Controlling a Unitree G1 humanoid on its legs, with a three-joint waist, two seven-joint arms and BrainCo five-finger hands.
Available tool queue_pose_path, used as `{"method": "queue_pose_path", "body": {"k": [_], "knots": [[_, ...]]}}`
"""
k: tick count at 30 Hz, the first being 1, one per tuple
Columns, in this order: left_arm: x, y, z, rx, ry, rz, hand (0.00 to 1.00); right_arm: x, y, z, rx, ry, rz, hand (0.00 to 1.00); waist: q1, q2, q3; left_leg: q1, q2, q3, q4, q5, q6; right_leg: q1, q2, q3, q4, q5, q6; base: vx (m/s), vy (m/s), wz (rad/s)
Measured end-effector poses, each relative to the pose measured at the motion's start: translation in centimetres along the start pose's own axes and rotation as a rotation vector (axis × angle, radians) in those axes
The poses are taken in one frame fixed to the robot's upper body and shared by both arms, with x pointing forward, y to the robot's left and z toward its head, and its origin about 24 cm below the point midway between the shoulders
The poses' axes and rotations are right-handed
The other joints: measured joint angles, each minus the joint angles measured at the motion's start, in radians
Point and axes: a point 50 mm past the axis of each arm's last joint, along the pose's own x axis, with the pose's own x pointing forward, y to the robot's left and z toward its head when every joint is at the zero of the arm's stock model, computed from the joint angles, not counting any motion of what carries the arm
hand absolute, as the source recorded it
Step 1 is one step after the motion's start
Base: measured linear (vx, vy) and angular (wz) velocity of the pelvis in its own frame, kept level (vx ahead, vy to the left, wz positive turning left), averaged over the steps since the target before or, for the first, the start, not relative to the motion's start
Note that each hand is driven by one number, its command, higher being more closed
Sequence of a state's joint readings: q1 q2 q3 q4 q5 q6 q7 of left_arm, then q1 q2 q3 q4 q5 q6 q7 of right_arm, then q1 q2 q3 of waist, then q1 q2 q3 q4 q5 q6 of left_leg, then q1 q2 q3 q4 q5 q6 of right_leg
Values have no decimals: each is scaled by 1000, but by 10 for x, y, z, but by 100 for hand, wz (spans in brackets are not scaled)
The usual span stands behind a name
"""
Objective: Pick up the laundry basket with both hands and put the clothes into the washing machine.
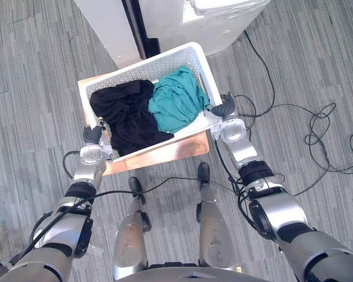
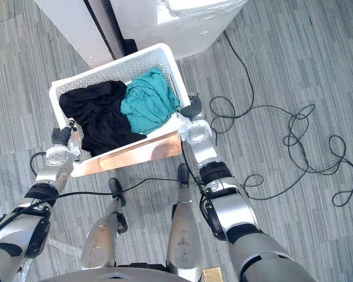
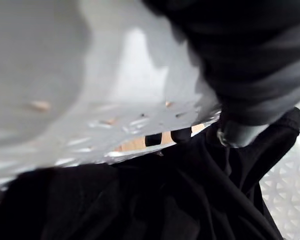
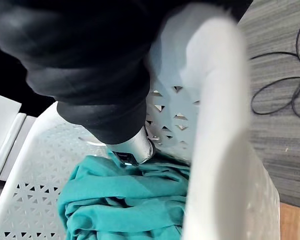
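Kit: Left hand (image 1: 93,135) is what sits right up against the lens on your left wrist cam, so start there. Its dark fingertips (image 3: 182,135) poke out under the white rim, curled round the edge of the laundry basket (image 1: 135,71) at the basket's 9 o'clock. That's a grip, not a flat push.

Jo: Yep, and your right hand (image 1: 223,111) mirrors it at 3 o'clock. One silver digit (image 4: 135,149) is hooked down inside the perforated wall, just above the teal garment (image 1: 176,100). The rest of that hand is hidden behind its own cover, so I'd call it clamped on the rim, but you can't see the whole wrap.

Kit: Going outward from the hands, the black garment (image 1: 126,114) is piled in the 9 o'clock half and the teal one in the 3 o'clock half. They touch in the middle and both are fully inside. The basket is over the wooden board (image 1: 165,154), and I can't tell if it's lifted clear or resting on it.

Jo: Progress-wise I'd say you've got the two-handed hold and that's about it. The washing machine (image 1: 223,23) is at 12 to 1 o'clock, just past the basket's far corner, and no clothes have gone in. You've got the lift, the carry and the unloading left, by my read.
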State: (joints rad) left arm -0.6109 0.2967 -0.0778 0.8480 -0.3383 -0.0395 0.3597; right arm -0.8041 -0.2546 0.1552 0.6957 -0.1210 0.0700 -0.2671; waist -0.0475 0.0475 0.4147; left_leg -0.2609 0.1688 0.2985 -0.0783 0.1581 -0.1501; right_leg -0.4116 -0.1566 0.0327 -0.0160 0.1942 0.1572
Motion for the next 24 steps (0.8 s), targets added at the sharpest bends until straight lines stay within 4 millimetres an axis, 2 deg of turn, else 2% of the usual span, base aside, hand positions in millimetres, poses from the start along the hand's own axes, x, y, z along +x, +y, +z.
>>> {"method": "queue_pose_path", "body": {"k": [8, 14, 19, 22, 24], "knots": [[-2, -2, -12, 39, 52, -5, 100, -5, 5, -18, 54, 74, 12, 100, -4, 0, -17, 16, 0, -3, 0, 1, 1, 21, 0, -3, -2, 0, 0, 0, 0, 0], [-12, 1, -23, 53, 58, -21, 100, -18, 5, -32, 108, 102, 13, 100, -11, 0, -17, 24, 1, -13, 0, 1, 1, 37, -1, -14, -5, 0, 0, -1, 4, 3], [-35, 9, -55, 37, 124, -41, 100, -49, 10, -63, 223, 180, 29, 100, -12, 0, -17, 83, 5, -29, 1, -6, -4, 114, 0, -38, -13, -7, -1, 10, 6, 9], [-51, 17, -60, 15, 104, -52, 100, -60, 10, -68, 295, 187, 32, 100, -11, 1, -19, 115, 6, -51, 1, -15, -6, 156, 0, -53, -5, -32, 1, -28, 5, 16], [-64, 24, -68, 8, 111, -52, 100, -69, 10, -71, 351, 183, 37, 100, -8, 0, -47, 129, 8, -53, 1, -24, -8, 172, 0, -58, 1, -45, 6, -13, 6, 9]]}}
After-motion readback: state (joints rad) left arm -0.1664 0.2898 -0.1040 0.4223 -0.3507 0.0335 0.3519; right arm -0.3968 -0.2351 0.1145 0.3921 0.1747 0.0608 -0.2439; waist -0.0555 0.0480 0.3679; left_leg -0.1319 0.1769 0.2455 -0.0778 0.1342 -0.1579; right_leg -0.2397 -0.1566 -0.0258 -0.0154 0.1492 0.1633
